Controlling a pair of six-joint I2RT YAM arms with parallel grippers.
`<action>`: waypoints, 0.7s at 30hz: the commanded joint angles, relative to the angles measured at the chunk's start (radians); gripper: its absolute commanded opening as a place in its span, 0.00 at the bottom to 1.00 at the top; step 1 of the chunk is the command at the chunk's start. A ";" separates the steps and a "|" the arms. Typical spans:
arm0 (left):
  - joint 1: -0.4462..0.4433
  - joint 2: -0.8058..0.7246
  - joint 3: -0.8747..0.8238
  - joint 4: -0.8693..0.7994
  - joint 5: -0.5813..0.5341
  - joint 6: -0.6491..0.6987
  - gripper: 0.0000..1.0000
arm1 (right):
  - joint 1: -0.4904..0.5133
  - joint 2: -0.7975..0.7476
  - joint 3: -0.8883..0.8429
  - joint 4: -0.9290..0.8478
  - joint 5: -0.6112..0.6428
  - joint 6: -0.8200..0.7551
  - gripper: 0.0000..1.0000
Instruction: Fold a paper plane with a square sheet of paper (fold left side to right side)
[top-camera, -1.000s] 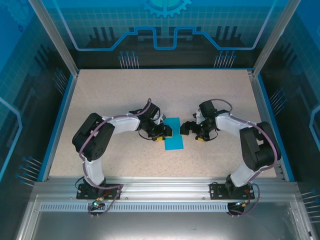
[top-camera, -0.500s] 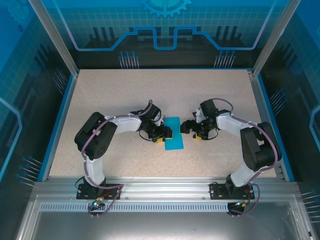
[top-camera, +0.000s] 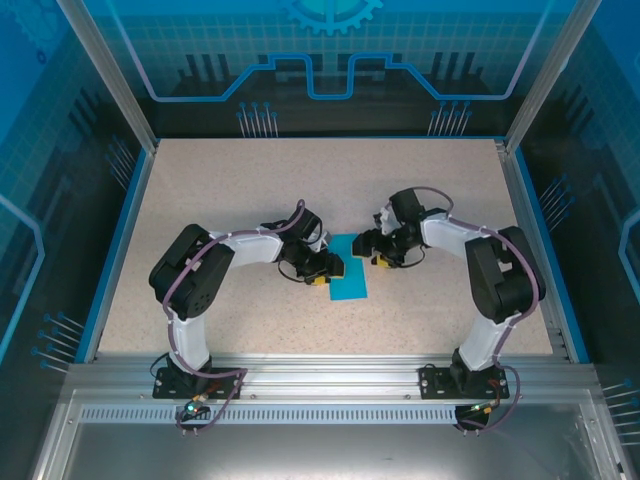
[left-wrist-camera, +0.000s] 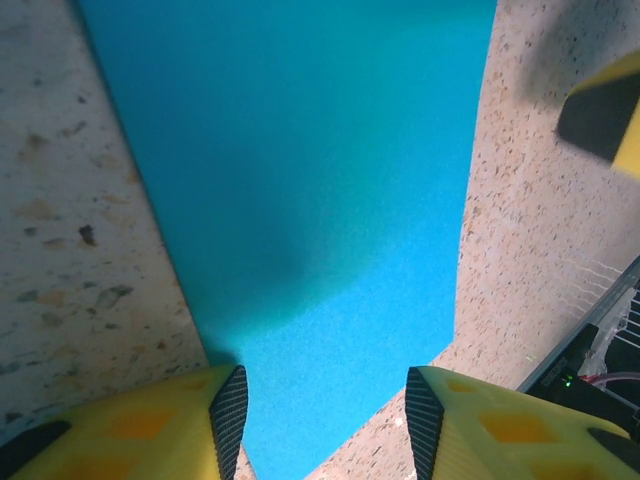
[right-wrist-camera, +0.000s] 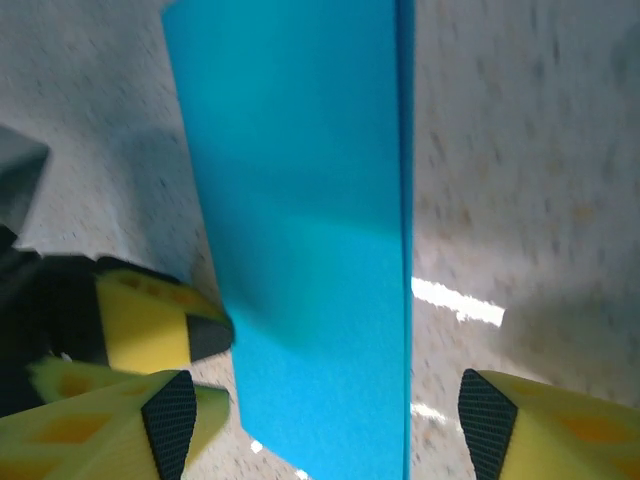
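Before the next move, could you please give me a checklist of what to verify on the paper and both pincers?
1. The square sheet of paper lies flat on the table, folded into a narrow strip: ok.
2. The left pincer is open at the strip's left edge: ok.
3. The right pincer is open, fingers straddling the strip: ok.
4. Both pincers close but apart: ok.
5. Folded layers exactly aligned: cannot tell.
6. Fingertips touching paper: cannot tell.
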 joint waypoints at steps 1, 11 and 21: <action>-0.007 0.006 -0.024 -0.036 -0.021 0.013 0.50 | 0.005 0.063 0.086 0.017 0.024 -0.031 0.73; -0.006 0.006 -0.029 -0.031 -0.021 0.010 0.49 | 0.007 0.230 0.312 -0.032 0.072 -0.075 0.72; -0.006 0.003 -0.034 -0.029 -0.022 0.009 0.49 | 0.011 0.297 0.354 -0.023 0.039 -0.090 0.72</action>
